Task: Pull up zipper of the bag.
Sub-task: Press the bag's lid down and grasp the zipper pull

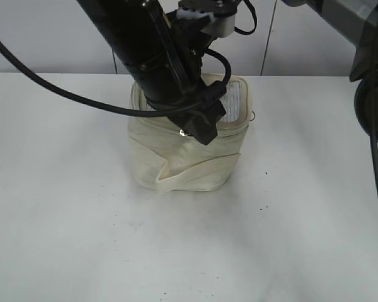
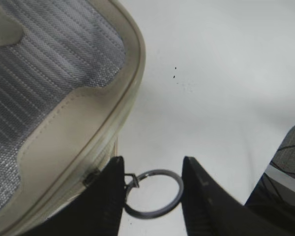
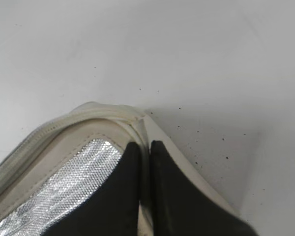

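The cream bag [image 1: 189,160] stands mid-table with its front wall creased. My left arm slants down over it. The left gripper [image 1: 201,135] hangs at the lid's front rim. In the left wrist view the left gripper [image 2: 153,162] has the round ring [image 2: 158,171] of a zipper pull spanning its jaws and touching both, beside the grey ribbed lid [image 2: 49,73]. A second ring [image 1: 254,115] hangs at the bag's right side. My right gripper [image 3: 146,144] is shut on the lid rim near a corner, next to the zipper track [image 3: 39,135]. The left arm hides it in the exterior view.
White table [image 1: 63,220] lies all round the bag. A black cable [image 1: 50,88] runs off left from the left arm. The right arm's dark body [image 1: 373,94] stands at the right edge. A dark robot part [image 2: 285,182] shows at the lower right of the left wrist view.
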